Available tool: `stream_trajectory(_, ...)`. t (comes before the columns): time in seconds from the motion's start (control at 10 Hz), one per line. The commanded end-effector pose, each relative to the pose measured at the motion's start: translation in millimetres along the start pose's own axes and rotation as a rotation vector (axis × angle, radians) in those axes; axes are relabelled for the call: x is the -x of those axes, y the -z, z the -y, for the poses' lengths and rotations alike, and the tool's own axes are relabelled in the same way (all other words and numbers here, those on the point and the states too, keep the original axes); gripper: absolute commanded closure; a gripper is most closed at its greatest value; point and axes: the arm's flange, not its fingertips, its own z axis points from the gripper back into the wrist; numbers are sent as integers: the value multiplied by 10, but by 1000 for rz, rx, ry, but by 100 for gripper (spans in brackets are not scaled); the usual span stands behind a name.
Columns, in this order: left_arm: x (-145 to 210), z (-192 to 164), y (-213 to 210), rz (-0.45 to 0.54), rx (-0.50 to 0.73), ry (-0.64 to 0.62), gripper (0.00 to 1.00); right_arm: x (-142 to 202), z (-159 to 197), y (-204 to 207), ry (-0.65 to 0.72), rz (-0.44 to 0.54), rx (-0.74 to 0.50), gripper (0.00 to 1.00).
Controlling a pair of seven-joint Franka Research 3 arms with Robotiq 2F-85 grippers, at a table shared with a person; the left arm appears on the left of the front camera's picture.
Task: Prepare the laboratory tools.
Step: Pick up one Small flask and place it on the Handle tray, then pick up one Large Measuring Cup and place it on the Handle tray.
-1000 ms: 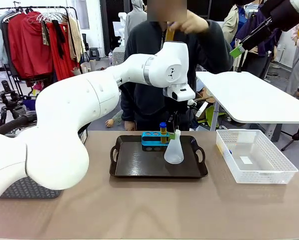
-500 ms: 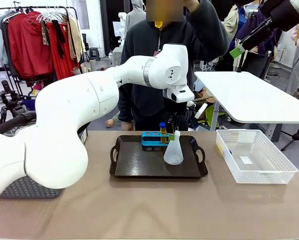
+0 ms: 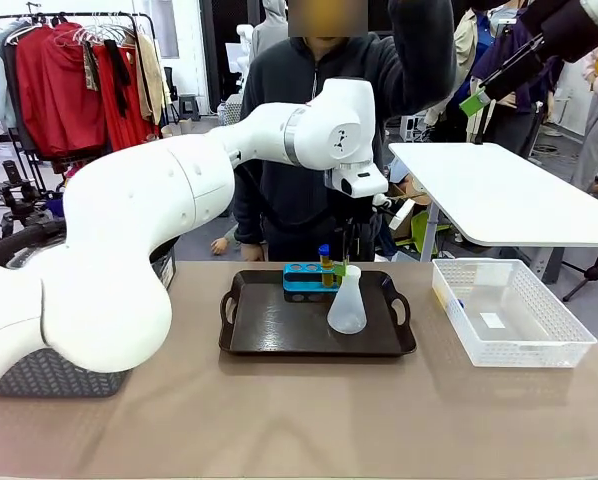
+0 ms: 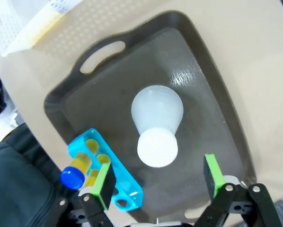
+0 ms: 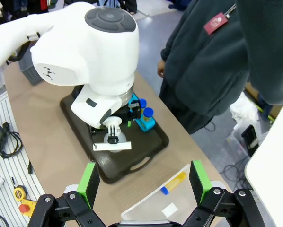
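So, the left gripper (image 4: 158, 176) hangs over the dark tray (image 4: 212, 118), jaws spread wide, with the white flask (image 4: 156, 113) standing right below, untouched. Two blue-capped tubes sit in the blue rack (image 4: 118, 184) just beside it. The right gripper (image 5: 144, 182) is up high, jaws spread, empty; another tube (image 5: 174, 182) lies in the white basket (image 3: 459, 320)

A dark brown plastic tray with cut-out handles (image 3: 279, 325) sits on a tan tabletop (image 3: 299, 420), a bright blue four-hole plastic rack (image 3: 301, 283) standing at its far edge. A white perforated plastic basket (image 3: 514, 356) lies apart to the tray's right. A person in a dark fleece top (image 3: 279, 210) stands across the table, a rail of red garments (image 3: 69, 85) behind.
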Motion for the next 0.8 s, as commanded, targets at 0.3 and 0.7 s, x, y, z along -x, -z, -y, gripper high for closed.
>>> stream_trajectory(0.3,-99,136,-495,20,-9,-74,0,-1,-3,-11,-7,5,-4,0)
stream_trajectory(0.7,-5,663,-857,-46,-66,-134,0,-1,-3,-11,-7,5,-4,0)
